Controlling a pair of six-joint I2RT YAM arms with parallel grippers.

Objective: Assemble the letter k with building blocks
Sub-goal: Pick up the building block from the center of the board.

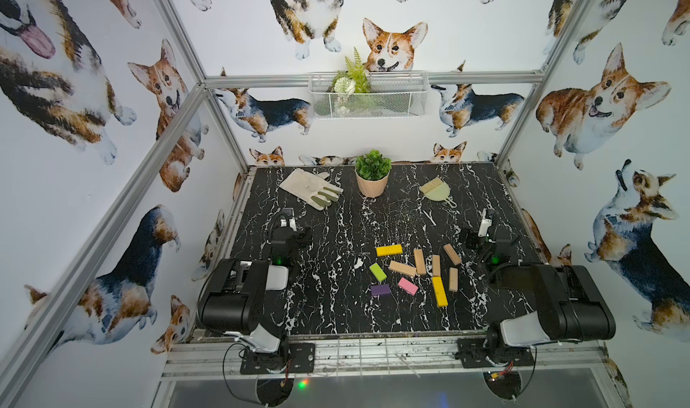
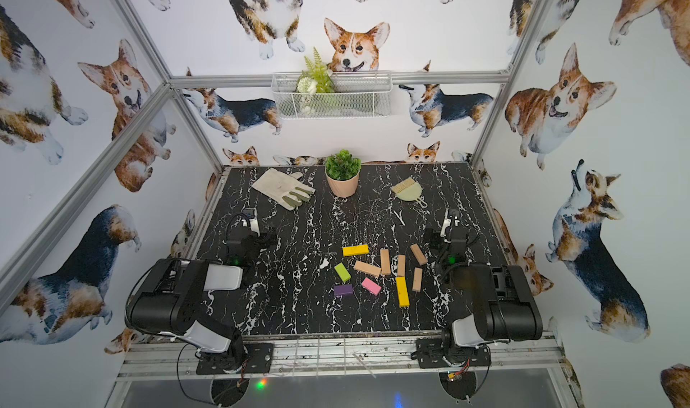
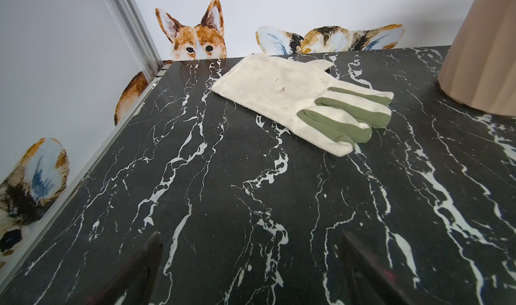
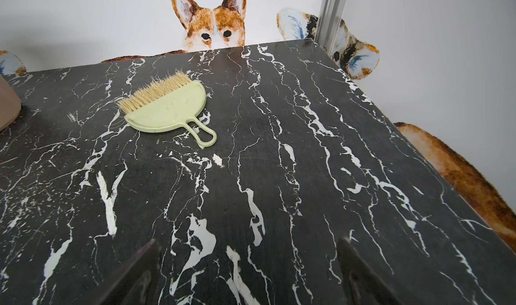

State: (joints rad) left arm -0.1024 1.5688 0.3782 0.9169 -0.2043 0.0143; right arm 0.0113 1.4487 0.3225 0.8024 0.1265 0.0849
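Both arms sit folded at the sides of the black, white-veined marble surface (image 1: 336,312), each with an empty end effector whose jaws are spread wide, which I judge to be a ready pose for dropping over a flat bar. The left end effector (image 3: 251,256) faces a cream fabric glove with green fingers (image 3: 293,99) ahead of it, and the right end effector (image 4: 248,250) faces a pale green dustpan with a tan brush (image 4: 167,108). This clutter lies well ahead of both, probably to keep the working area free. Neither wrist view shows the small flat rectangular building blocks (image 1: 402,268). In both top views they lie loose and flat between the two end effectors, near the right one's inner side and a little back toward its base, well apart from the left one. Half are plain tan wood, with a yellow bar (image 1: 389,250), a second yellow bar (image 1: 440,291), a green block (image 1: 378,271), a purple block (image 1: 380,290) and a pink block (image 1: 407,286) among them. No K shape shows, so the task seems to be at its start, and the right arm looks better placed for the first pick
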